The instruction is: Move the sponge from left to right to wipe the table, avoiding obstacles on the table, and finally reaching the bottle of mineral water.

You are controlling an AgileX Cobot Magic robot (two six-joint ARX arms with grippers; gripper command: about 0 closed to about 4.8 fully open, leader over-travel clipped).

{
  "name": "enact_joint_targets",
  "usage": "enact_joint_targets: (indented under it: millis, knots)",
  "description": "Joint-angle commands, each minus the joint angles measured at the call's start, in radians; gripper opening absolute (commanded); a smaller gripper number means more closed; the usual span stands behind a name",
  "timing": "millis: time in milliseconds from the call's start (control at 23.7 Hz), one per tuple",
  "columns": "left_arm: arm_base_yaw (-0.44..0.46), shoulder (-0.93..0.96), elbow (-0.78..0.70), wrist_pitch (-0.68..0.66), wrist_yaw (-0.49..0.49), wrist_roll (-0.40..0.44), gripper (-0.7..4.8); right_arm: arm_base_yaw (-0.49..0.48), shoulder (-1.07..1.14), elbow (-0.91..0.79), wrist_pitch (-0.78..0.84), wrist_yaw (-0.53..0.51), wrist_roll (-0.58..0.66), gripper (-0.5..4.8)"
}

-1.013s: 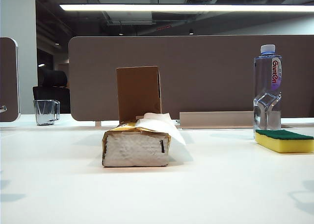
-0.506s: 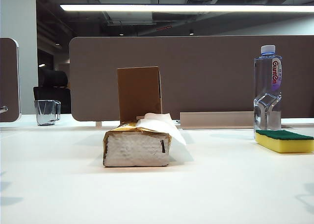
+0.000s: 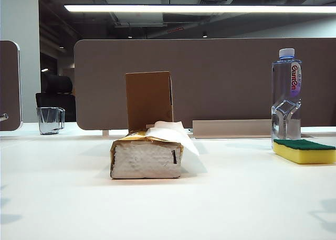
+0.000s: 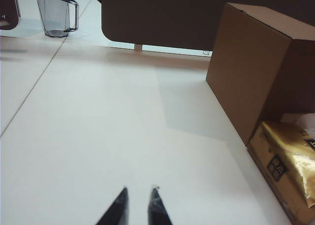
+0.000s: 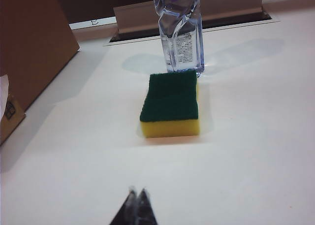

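Your sponge [image 5: 170, 103] sits on surface [image 3: 236, 198] at far right, touching bottle of mineral water [image 5: 179, 30]: wipe looks done. Left tool [image 4: 138, 205] tips slightly apart, empty; right tool [image 5: 137, 205] tips together, empty, short of sponge.

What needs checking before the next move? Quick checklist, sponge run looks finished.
1. Sponge at bottle of mineral water: ok, its far end sits right at the bottle's base.
2. Sponge released: ok, it lies free on the table, green side up.
3. Right tool: ok, shut, empty, short of the sponge.
4. Left tool: ok, tips slightly apart, holding nothing, above bare table.
5. Obstacles undisturbed: ok, cardboard box upright, tissue pack in front of it.
6. Bottle upright: ok.
7. Table wiped clean: cannot tell.
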Motion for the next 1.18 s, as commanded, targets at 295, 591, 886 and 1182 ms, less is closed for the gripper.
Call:
enact_joint_targets:
  millis: [295,591,886,1182]
  knots:
    - [0.000,-0.100,0.003,-0.124,-0.016,0.011,0.52,0.000,0.003,-0.003,0.004,-0.021,-0.003,-0.05]
    - [0.000,-0.100,0.004,-0.204,-0.060,0.011,0.47,0.001,0.003,-0.003,0.004,-0.021,-0.003,-0.05]
    - [0.000,-0.100,0.004,-0.204,-0.045,0.011,-0.05,0.000,0.002,-0.003,0.005,-0.020,-0.003,-0.05]
    - [0.000,-0.100,0.004,-0.204,-0.045,0.011,-0.05,0.000,0.002,-0.003,0.005,-0.020,-0.003,-0.05]
